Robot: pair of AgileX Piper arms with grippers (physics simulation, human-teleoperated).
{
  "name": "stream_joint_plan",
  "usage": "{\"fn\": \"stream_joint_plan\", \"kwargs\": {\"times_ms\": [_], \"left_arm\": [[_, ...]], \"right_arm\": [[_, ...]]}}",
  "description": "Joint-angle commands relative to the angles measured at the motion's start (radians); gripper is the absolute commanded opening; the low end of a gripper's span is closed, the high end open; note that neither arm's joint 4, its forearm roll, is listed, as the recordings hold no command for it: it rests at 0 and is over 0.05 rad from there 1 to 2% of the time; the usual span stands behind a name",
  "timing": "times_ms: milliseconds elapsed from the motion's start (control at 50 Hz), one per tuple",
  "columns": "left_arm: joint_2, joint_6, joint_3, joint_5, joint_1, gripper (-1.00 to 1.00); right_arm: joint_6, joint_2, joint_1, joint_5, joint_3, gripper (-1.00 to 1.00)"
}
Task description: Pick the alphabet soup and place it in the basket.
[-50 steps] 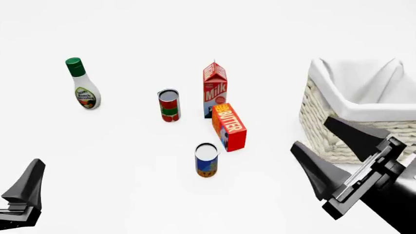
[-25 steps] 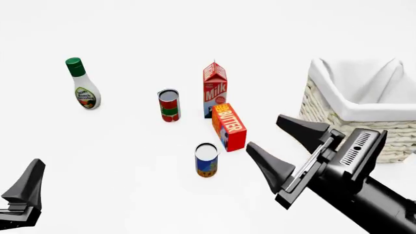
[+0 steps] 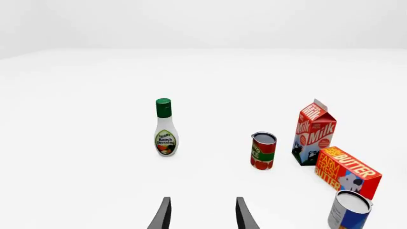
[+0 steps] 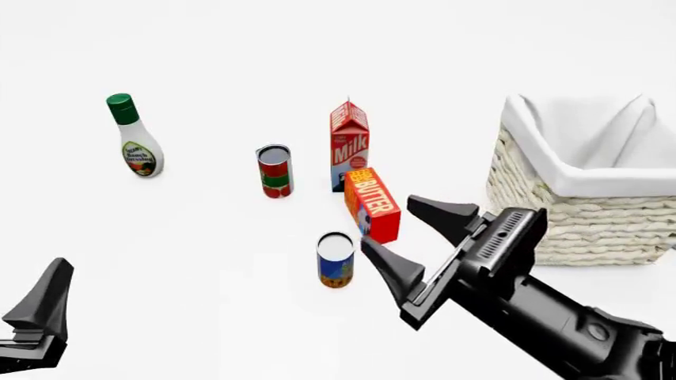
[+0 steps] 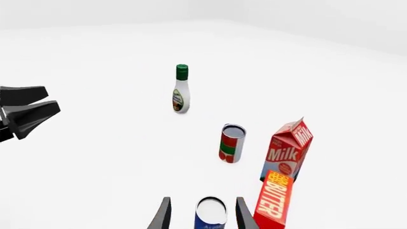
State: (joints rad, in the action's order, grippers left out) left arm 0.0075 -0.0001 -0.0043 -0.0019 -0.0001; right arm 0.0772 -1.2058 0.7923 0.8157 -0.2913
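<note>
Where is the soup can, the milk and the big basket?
alphabet soup [image 4: 335, 261], front view, on its blue label.
milk carton [image 4: 350, 150], front view, on its red front.
basket [image 4: 591, 222], front view, on its woven wall.

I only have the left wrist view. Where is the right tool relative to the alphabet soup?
Observer: In the right wrist view the right tool is open, and the alphabet soup lines up with the gap between its fingers.
Operator: Is it gripping the can?
Observer: No. The front view shows the fingertips just right of the can, not around it.
Operator: I see no basket anywhere.
Observer: The basket stands upright on the right side of the table, beyond the right arm.
Operator: And my side?
Observer: The left tool sits at the front view's near left corner, well away from the can.
</note>
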Motion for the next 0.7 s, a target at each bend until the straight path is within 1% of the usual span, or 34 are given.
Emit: {"fn": "stream_joint_plan", "kwargs": {"times_ms": [20, 280, 700], "left_arm": [[0.0, 0.0, 0.0, 0.0, 0.0, 1.0], [0.0, 0.0, 0.0, 0.0, 0.0, 1.0], [0.0, 0.0, 0.0, 0.0, 0.0, 1.0]], "right_arm": [[-0.011, -0.121, 0.009, 0.068, -0.022, 1.0], [-0.017, -0.199, -0.007, 0.109, -0.038, 1.0], [-0.016, -0.214, -0.038, 0.101, -0.058, 1.0]]}}
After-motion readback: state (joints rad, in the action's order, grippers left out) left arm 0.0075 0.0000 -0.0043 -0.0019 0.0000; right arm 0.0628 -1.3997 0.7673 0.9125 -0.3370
